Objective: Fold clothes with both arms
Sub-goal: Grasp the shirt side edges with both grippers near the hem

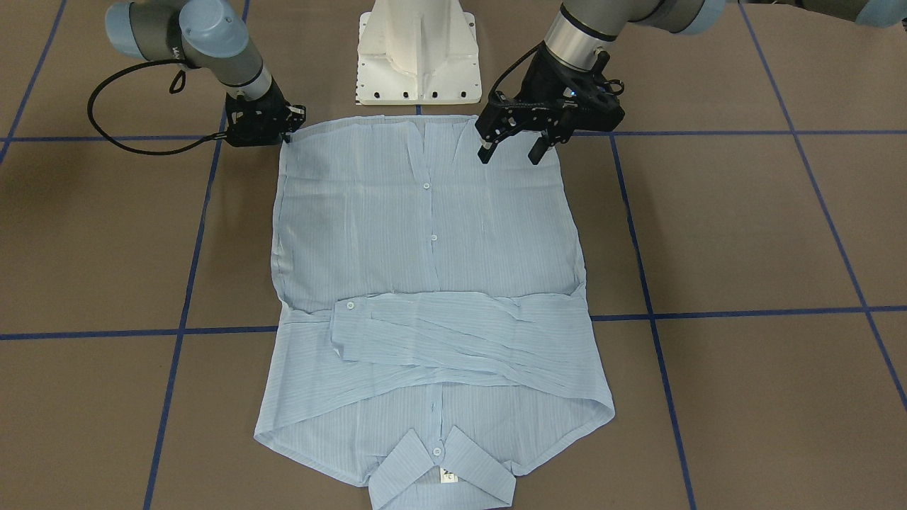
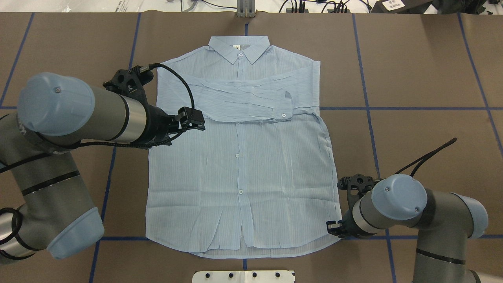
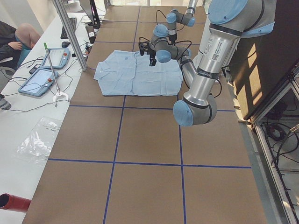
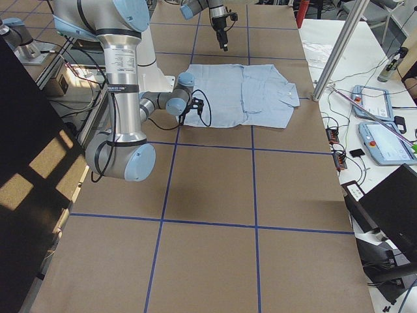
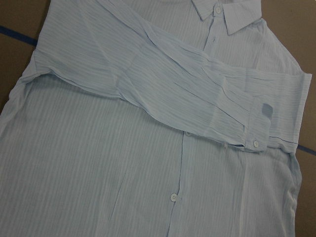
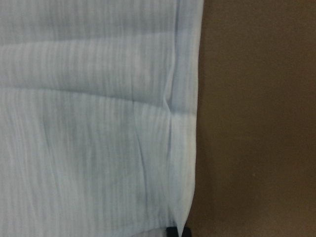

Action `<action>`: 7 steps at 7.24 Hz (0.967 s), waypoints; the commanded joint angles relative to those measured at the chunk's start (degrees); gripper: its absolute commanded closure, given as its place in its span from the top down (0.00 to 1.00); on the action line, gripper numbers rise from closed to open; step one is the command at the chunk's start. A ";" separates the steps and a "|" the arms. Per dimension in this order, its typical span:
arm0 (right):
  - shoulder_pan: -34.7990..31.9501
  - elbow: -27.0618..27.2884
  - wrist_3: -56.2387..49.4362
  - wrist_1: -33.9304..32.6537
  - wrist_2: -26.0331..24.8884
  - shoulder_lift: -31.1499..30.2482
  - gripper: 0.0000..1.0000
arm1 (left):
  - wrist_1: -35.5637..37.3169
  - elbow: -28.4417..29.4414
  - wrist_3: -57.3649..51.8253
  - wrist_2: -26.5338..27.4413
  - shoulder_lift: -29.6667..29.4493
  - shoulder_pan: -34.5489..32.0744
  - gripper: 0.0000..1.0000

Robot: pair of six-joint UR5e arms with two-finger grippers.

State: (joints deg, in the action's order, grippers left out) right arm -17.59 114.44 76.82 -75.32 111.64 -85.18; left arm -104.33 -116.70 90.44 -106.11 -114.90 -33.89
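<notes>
The light-blue striped shirt (image 1: 425, 248) (image 2: 235, 165) lies flat and buttoned on the brown table, collar away from the robot. One sleeve (image 1: 453, 333) (image 5: 197, 103) is folded across the chest. My left gripper (image 1: 510, 152) (image 2: 195, 120) hangs open and empty above the shirt's left side. My right gripper (image 1: 287, 127) (image 2: 334, 228) is down at the hem corner on the right side. In the right wrist view its black fingertips (image 6: 177, 232) meet on the shirt's edge (image 6: 190, 123), so it looks shut on the cloth.
The white pedestal base (image 1: 418, 57) (image 2: 243, 276) stands just behind the hem. Blue tape lines (image 1: 744, 312) cross the table. Along the far edge, past the collar, are tablets (image 3: 44, 79), cables, a metal pole (image 3: 70, 35) and a seated person (image 3: 14, 39).
</notes>
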 commanded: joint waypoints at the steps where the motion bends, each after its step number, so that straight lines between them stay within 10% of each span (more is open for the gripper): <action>1: -0.08 0.26 0.43 0.00 -0.63 0.45 0.00 | 0.00 -0.28 -2.00 0.03 2.03 0.14 1.00; 7: -1.84 3.51 2.02 0.70 -0.63 0.98 0.00 | -0.09 -4.59 4.99 10.38 18.82 19.18 0.99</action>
State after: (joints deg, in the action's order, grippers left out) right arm -19.19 117.66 78.83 -74.68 111.01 -84.24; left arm -104.44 -121.35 92.90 -97.91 -98.04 -19.26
